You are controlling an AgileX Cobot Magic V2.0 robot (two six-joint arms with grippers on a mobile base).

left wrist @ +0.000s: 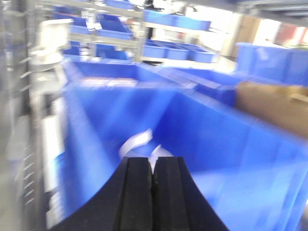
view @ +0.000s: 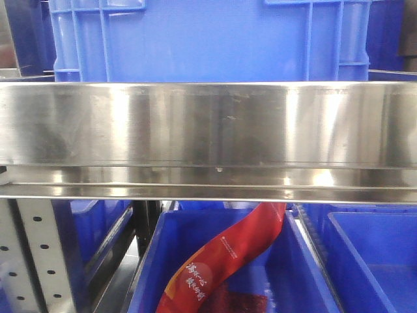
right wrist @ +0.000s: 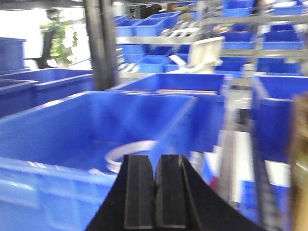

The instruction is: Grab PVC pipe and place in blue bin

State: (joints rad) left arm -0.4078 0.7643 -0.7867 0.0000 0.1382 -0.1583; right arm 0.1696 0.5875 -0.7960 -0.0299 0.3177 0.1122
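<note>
In the blurred left wrist view my left gripper is shut, with nothing between its tips. A small, tightly curved white piece, the PVC pipe, is ahead. It lies inside a deep blue bin. In the right wrist view my right gripper is shut and empty, above the near rim of the same blue bin. A white curved band lies in that bin; I cannot tell which piece it is. Neither gripper shows in the front view.
The front view is filled by a steel shelf beam with a blue crate above it. Below it is a blue bin holding a red packet. Racks of blue bins, a brown box and a steel post stand around.
</note>
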